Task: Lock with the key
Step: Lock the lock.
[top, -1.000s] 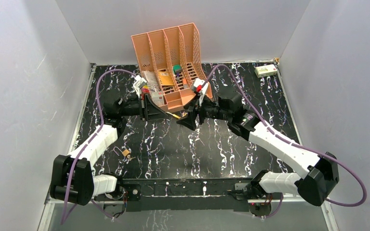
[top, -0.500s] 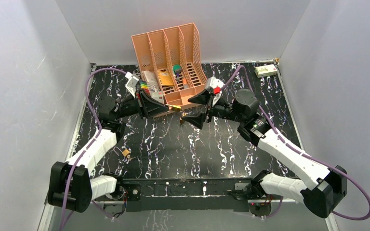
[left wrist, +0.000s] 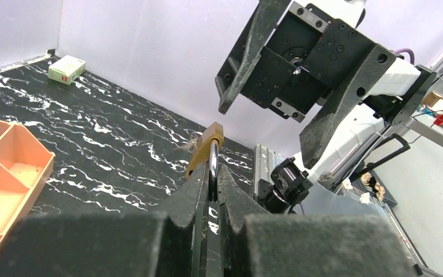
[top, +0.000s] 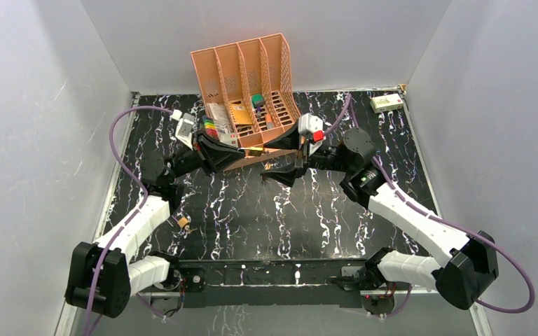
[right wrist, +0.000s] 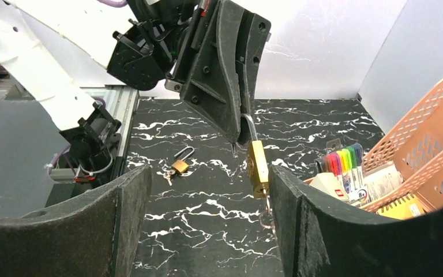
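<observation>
My left gripper (left wrist: 213,176) is shut on the steel shackle of a small brass padlock (right wrist: 258,167), which hangs in the air just in front of the organizer. The key (right wrist: 265,203) sticks out of the padlock's lower end with a wire ring dangling from it. My right gripper (right wrist: 207,190) is open, its wide jaws on either side of the padlock's lower end and key; they pass close by the right finger (right wrist: 300,208). In the top view the left gripper (top: 251,157) and right gripper (top: 281,159) face each other.
A second padlock (right wrist: 180,163) with keys lies on the marbled table, seen near the left arm (top: 182,223). The orange organizer (top: 252,84) stands behind the grippers with a marker pack (right wrist: 341,160) and notebooks inside it. A small box (top: 387,103) sits far right.
Both grippers have drifted back toward the organizer. The right arm has swung and turned so its open jaws now line up with the padlock held by the left gripper.
</observation>
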You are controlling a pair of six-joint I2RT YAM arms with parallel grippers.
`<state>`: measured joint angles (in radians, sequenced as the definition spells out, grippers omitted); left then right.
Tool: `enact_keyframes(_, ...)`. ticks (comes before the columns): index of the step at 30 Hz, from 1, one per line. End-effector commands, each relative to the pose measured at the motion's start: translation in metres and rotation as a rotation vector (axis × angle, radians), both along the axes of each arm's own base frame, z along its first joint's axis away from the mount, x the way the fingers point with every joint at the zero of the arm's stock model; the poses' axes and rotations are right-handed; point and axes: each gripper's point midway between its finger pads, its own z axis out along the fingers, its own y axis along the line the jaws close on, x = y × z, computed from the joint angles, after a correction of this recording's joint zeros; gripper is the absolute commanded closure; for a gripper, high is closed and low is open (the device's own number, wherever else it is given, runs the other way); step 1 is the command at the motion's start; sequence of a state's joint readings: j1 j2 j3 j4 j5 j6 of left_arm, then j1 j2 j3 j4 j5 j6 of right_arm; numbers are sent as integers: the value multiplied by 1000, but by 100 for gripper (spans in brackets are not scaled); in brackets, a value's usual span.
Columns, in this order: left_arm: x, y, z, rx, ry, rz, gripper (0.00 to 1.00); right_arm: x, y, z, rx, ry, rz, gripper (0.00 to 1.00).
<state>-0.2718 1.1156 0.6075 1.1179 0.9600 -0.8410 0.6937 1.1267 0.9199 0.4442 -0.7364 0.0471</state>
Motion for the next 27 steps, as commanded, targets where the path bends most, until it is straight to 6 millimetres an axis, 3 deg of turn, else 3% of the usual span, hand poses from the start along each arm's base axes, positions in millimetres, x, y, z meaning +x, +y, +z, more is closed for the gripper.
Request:
enact_keyframes(1, -15, 5, 32, -71, -186, 22, 100, 2, 5, 16, 51, -68, 25, 20)
enact_keyframes(10, -25, 7, 35, -94, -212, 1, 100, 12, 15, 10, 44, -38, 40, 29)
enact_keyframes(27, -25, 7, 30, -100, -211, 1, 100, 10, 25, 17, 68, -12, 113, 47)
